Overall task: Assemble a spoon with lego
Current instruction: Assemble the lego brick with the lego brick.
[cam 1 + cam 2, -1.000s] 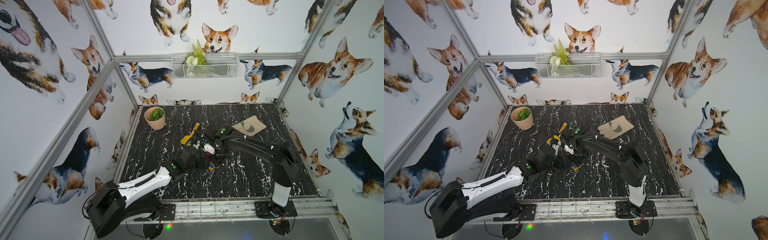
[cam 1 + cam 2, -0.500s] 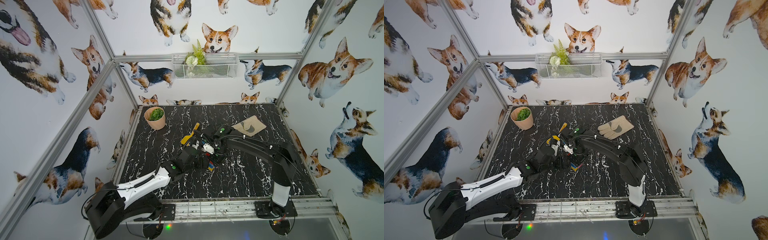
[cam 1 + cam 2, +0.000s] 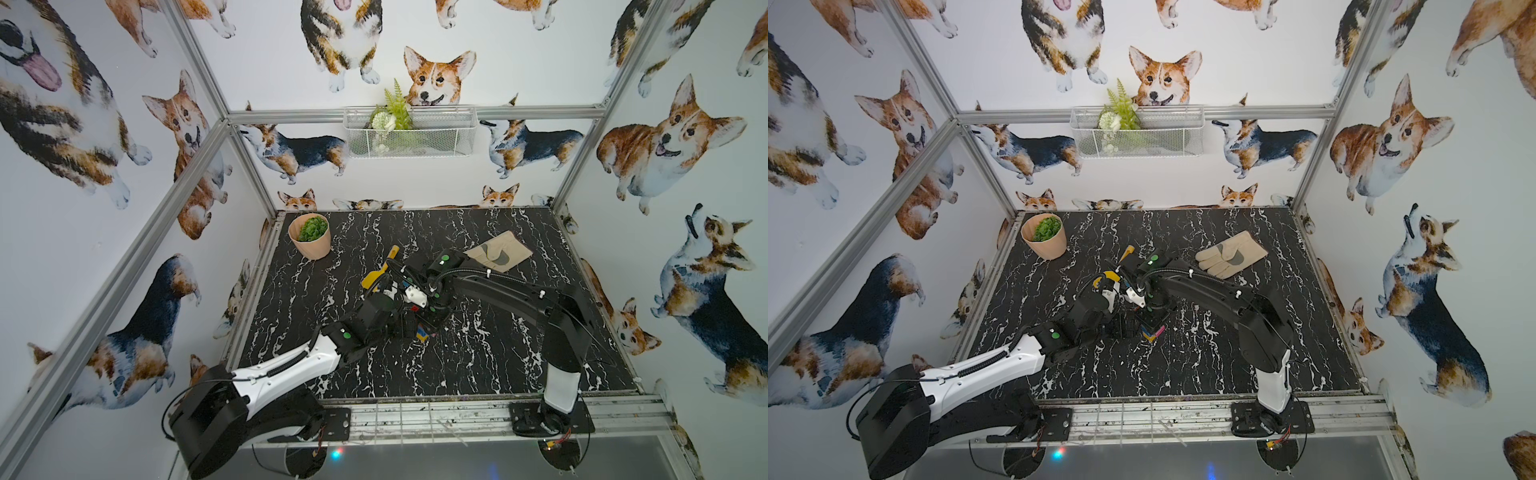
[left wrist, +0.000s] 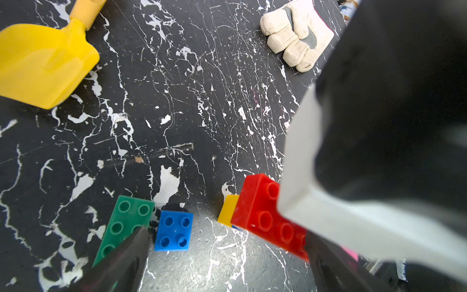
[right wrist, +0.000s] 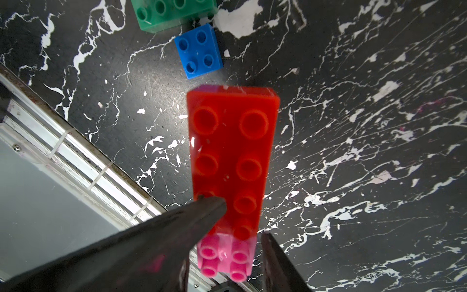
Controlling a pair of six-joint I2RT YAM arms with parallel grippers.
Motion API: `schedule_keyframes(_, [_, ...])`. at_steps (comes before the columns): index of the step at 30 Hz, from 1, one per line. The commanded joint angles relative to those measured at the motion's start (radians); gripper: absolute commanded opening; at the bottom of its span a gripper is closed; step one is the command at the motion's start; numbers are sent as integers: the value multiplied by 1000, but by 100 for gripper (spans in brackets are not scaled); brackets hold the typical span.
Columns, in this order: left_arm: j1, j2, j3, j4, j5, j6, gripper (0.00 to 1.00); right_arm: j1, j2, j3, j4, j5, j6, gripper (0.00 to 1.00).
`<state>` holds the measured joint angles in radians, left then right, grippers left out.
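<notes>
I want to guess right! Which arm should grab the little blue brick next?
Probably the left: the left gripper is wide open beside the blue brick, while the right gripper hangs over the red brick.

The part-built spoon [image 5: 231,161], a long red brick studs-up over pink and yellow ones, sits under the right gripper [image 5: 242,220], one fingertip above its studs; a square blue brick [image 5: 199,50] and a longer green brick [image 5: 174,12] lie loose, studs up, beyond it, by one left gripper [image 4: 227,247] finger.
</notes>
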<state>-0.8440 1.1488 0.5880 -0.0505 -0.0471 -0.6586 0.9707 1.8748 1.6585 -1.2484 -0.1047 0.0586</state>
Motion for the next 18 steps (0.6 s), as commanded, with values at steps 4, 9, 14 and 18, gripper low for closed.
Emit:
schedule_keyframes(4, [1, -20, 3, -46, 4, 7, 100, 2, -9, 27, -11, -3, 8, 54])
schedule_keyframes(9, [2, -33, 19, -62, -1, 13, 100, -7, -23, 30, -9, -8, 6, 56])
schedule_keyframes(14, [1, -15, 39, -56, 16, 16, 100, -13, -29, 17, -3, -17, 5, 56])
schedule_keyframes(18, [2, -4, 49, -57, 9, 20, 100, -18, -33, 19, 4, -20, 4, 57])
